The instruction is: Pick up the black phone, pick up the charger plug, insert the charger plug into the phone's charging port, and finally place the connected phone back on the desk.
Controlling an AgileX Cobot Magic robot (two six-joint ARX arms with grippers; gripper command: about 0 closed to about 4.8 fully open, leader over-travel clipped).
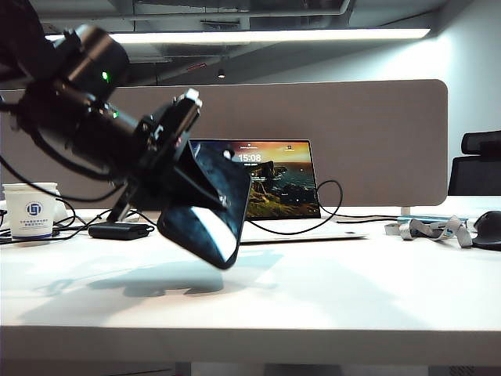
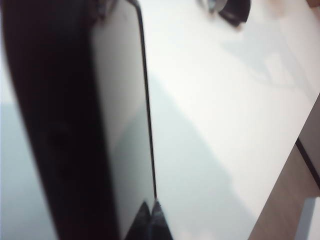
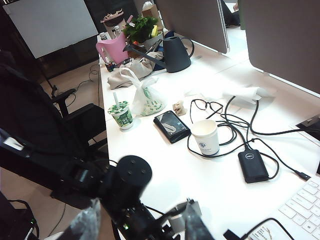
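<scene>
White office desk [image 1: 329, 298] with a laptop [image 1: 283, 180] at centre. My left gripper [image 1: 182, 160], left of centre, clamps the phone [image 1: 207, 211] above it, tilted. My right gripper [image 3: 142, 220] stands open, empty. I judge: phone lifted; next comes lowering it and letting go; I cannot see the plug.

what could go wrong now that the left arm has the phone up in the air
1. The left claw holds the black phone tilted above the desk; if the grip on the glossy body slips, it could drop.
2. The right claw appears in no view with any plug, so the charger plug is not yet picked up.
3. Cables tangle near the paper cup and could snag.
</scene>
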